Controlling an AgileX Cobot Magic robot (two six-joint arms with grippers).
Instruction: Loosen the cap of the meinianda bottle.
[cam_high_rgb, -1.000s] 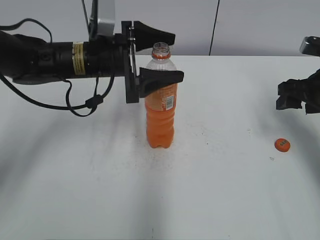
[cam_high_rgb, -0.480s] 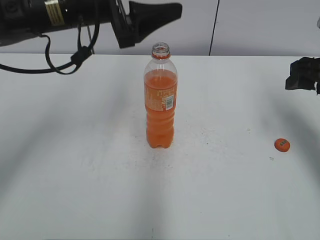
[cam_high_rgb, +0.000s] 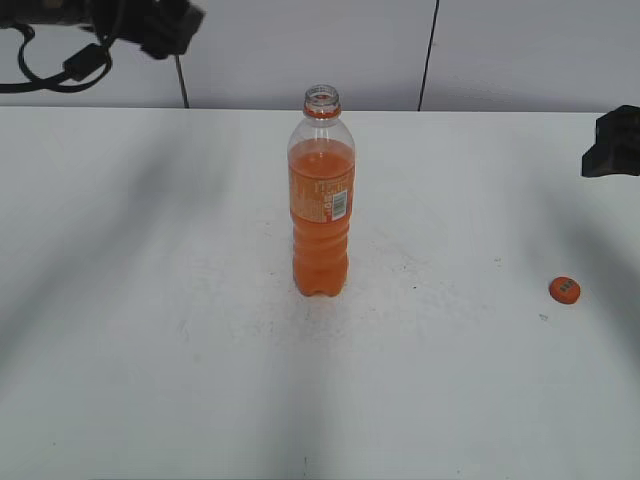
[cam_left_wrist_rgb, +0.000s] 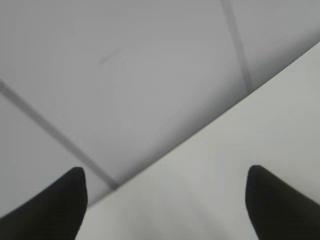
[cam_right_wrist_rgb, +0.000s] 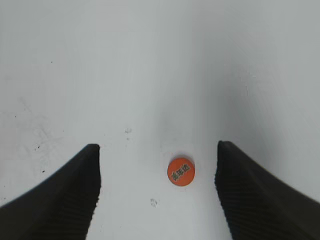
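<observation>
The meinianda bottle (cam_high_rgb: 322, 205) stands upright mid-table, its neck open with no cap on it. The orange cap (cam_high_rgb: 565, 290) lies flat on the table at the right; it also shows in the right wrist view (cam_right_wrist_rgb: 180, 171), dark mark up. My right gripper (cam_right_wrist_rgb: 158, 150) is open and empty above the table, the cap below and between its fingers. In the exterior view only a dark part of it (cam_high_rgb: 612, 143) shows at the right edge. My left gripper (cam_left_wrist_rgb: 165, 175) is open and empty, raised at the far left (cam_high_rgb: 165, 25), far from the bottle.
The white table (cam_high_rgb: 150, 330) carries only the bottle and the cap. A grey wall with dark vertical seams (cam_high_rgb: 430, 50) stands behind the table's far edge. Black cables hang from the left arm (cam_high_rgb: 60, 60).
My left gripper has withdrawn from around the bottle, up and to the left. My right gripper has drawn back toward the right edge. The bottle and the cap have not moved.
</observation>
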